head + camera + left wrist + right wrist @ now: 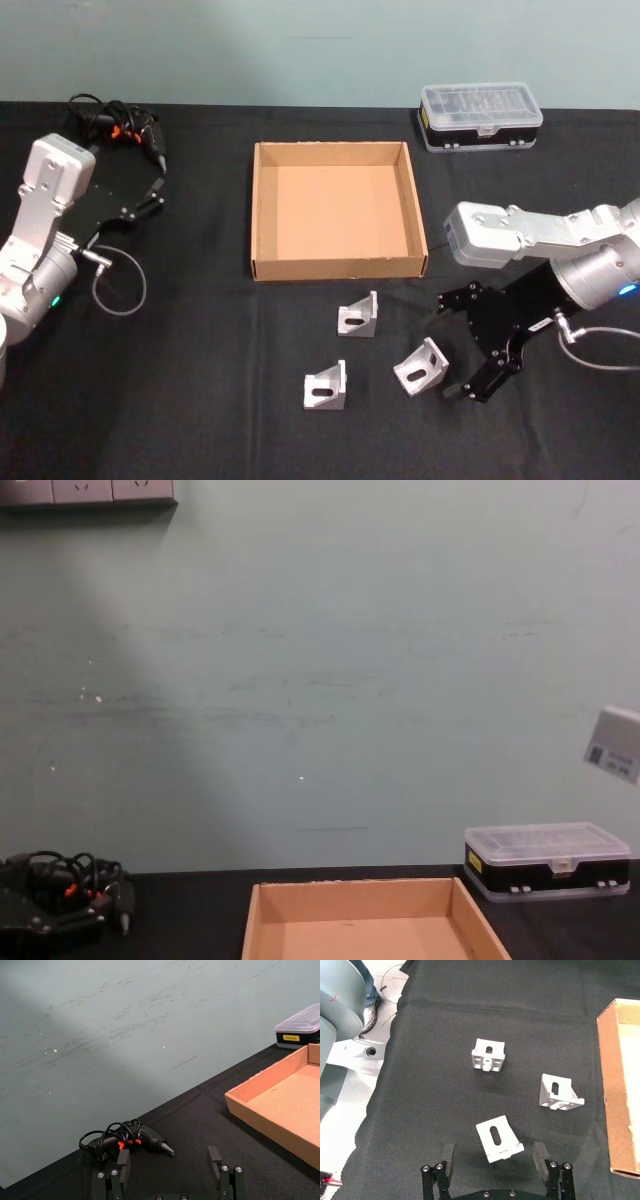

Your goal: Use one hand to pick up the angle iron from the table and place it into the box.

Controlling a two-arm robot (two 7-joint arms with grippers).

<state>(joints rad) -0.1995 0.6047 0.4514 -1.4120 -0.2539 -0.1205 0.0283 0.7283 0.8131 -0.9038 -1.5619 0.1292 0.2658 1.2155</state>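
Three silver angle irons lie on the black table [200,350] in front of the tan box [338,267]: one nearest the box [357,316], one at the front [325,386], and one to the right [421,366]. My right gripper [455,347] hovers open just right of that right-hand angle iron. In the right wrist view the same angle iron [497,1138] lies between and slightly ahead of the open fingers [540,1155], with the other two [488,1055] [559,1092] farther off. My left gripper [152,195] is parked open at the far left.
A small black case with a clear lid [481,116] stands behind the box at the right. A corded tool with tangled black cables [120,125] lies at the back left, near the left gripper [168,1160]. The box holds nothing.
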